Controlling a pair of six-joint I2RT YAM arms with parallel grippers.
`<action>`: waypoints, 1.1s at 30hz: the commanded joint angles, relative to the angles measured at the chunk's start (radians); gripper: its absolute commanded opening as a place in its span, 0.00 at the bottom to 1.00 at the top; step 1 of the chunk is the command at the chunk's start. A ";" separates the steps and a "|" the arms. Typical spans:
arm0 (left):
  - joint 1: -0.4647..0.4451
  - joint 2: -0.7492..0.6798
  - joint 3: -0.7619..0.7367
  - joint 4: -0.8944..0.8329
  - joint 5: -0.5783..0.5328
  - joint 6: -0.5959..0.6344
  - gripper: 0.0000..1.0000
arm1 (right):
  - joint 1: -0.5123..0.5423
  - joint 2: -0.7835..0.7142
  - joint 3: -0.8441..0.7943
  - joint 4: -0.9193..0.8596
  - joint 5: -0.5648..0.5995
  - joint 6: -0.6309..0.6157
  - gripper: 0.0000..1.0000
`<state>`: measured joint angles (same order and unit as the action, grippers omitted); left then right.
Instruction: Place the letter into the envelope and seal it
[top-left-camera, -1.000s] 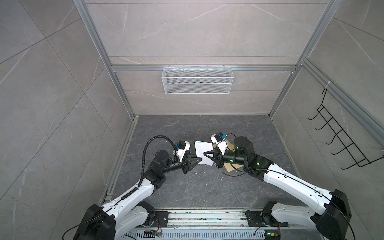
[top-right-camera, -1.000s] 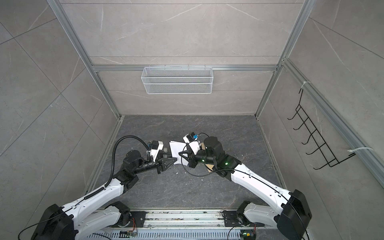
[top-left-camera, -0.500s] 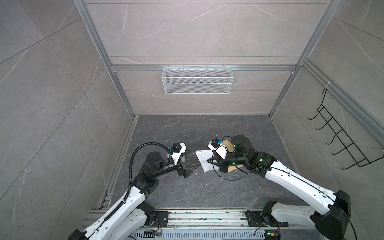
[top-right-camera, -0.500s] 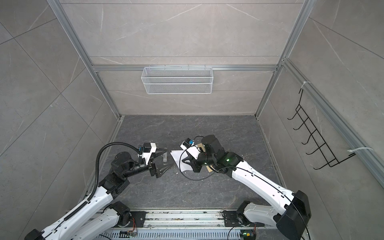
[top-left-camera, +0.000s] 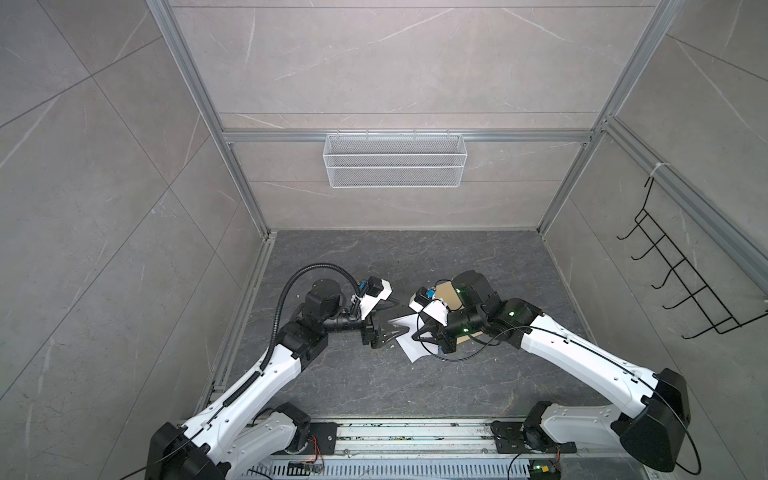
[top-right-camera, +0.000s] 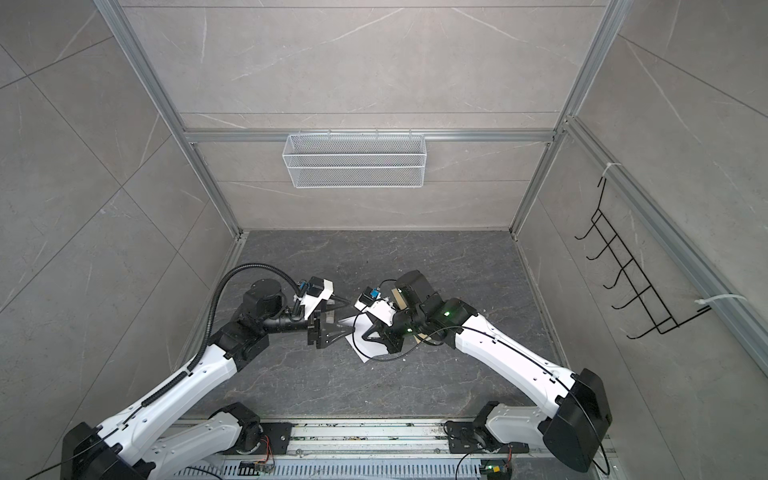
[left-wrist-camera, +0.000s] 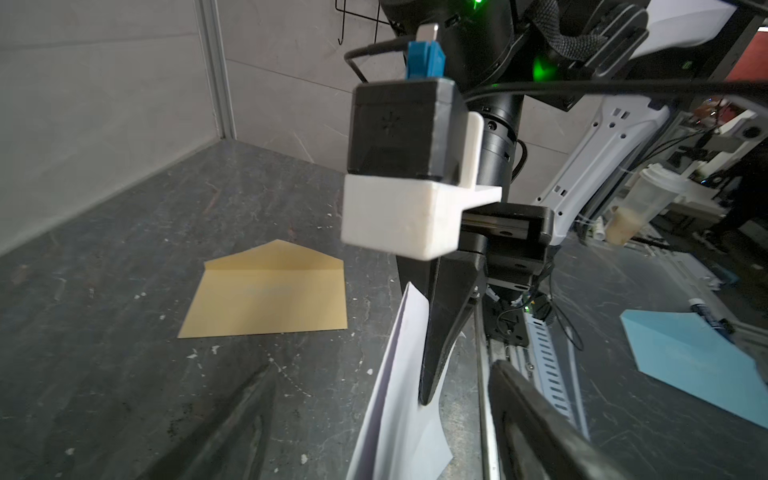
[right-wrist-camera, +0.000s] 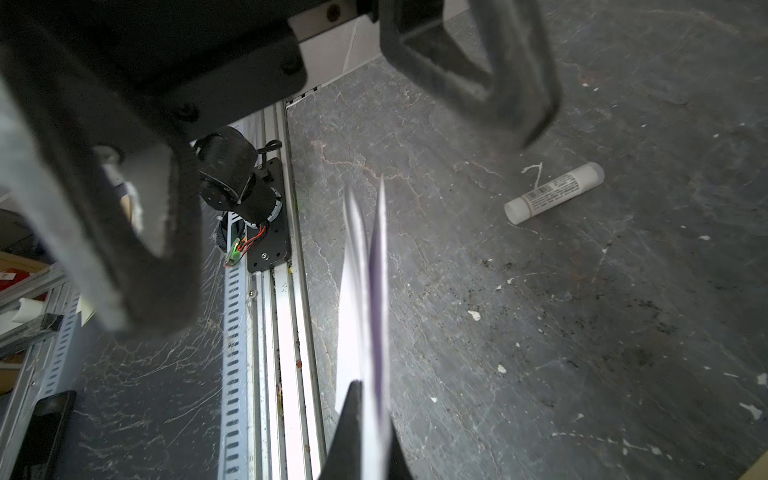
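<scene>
1. The letter (right-wrist-camera: 361, 299) is held up off the worktop (left-wrist-camera: 104, 332), nearly edge-on. Two white layers with a dark border line show side by side, so it looks folded. Its lower corner droops toward the worktop in a top view (top-left-camera: 409, 340).
2. The right gripper (left-wrist-camera: 424, 395) has its fingers pinched tight on the letter near one end. The rest of the sheet hangs free and unsupported.
3. The left gripper (top-left-camera: 395, 332) faces it with its fingers spread wide and holding nothing. The letter's free end stands in the gap between them. Whether either finger touches the paper cannot be told.
4. The step in hand is probably a second grip on the free end. To do it well, the left fingers should close across both layers at once, close to the edge, so the fold does not splay apart.
5. The right grip ought to hold until the left is firm, because limp paper is likely to twist or slip out of a one-sided pinch.
6. The envelope (left-wrist-camera: 270, 299) lies flat on the worktop behind the right gripper, with its pointed flap open and away from the camera. The letter is not yet in it.
7. A glue stick (right-wrist-camera: 555, 193) lies on its side on the worktop, well apart from the letter and untouched.
</scene>
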<state>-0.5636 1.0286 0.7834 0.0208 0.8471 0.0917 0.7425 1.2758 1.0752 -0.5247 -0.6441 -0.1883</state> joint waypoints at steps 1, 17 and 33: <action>-0.005 0.041 0.055 -0.033 0.089 0.052 0.75 | 0.008 0.017 0.035 -0.030 -0.042 -0.024 0.00; -0.005 0.145 0.054 0.023 0.194 -0.011 0.02 | 0.011 0.027 0.026 0.024 0.067 0.003 0.03; -0.004 0.024 -0.150 0.593 -0.406 -0.556 0.00 | 0.008 -0.240 -0.268 0.637 0.506 0.412 0.93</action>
<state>-0.5644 1.0912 0.6514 0.3744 0.5972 -0.2882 0.7486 1.0580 0.8482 -0.0879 -0.2115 0.0628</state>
